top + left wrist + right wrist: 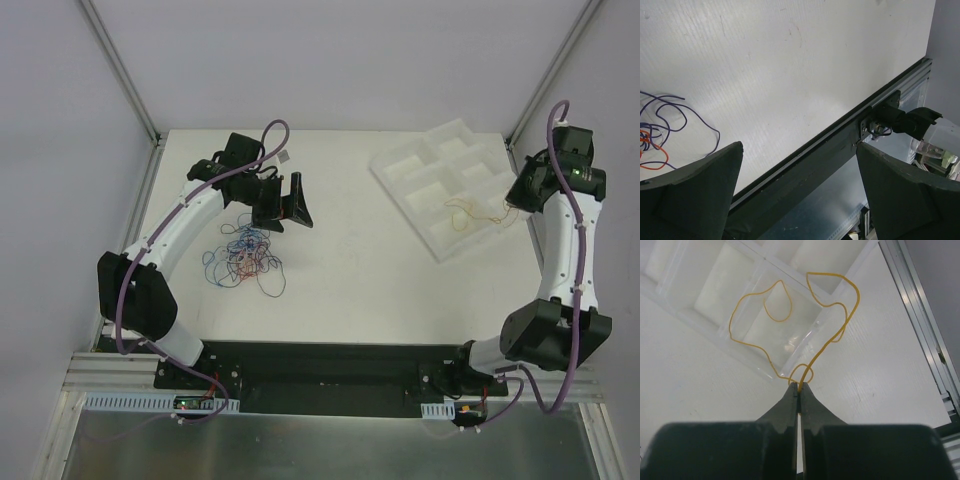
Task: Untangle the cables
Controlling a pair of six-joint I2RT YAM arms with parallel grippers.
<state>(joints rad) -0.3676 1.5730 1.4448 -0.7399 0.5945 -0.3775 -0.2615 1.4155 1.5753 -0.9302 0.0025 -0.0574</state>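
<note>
- The right hand (pixel 800 387) is pinched fully closed, its tips gripping one end of a yellow cable (pixel 858 295); no gap shows between the fingers.
- The cable spreads in loose loops just ahead of those fingertips. Part of it is over a compartment of the white tray (pixel 425 190) and part is over the bare surface (pixel 340 280) beside the tray's edge.
- Holding it by one end probably lets the loops fall open, so this single strand can be laid in the tray apart from the others. How much of it already rests there is hard to tell.
- The left hand (pixel 799 145) is spread wide and holds nothing.
- The tangle (pixel 245 255) of blue, red and orange strands lies on the surface off to the side of its left finger, near it but not between the fingers.
- That open, empty pose suits reaching back into the tangle for another strand. Most of the sorting looks undone.
</note>
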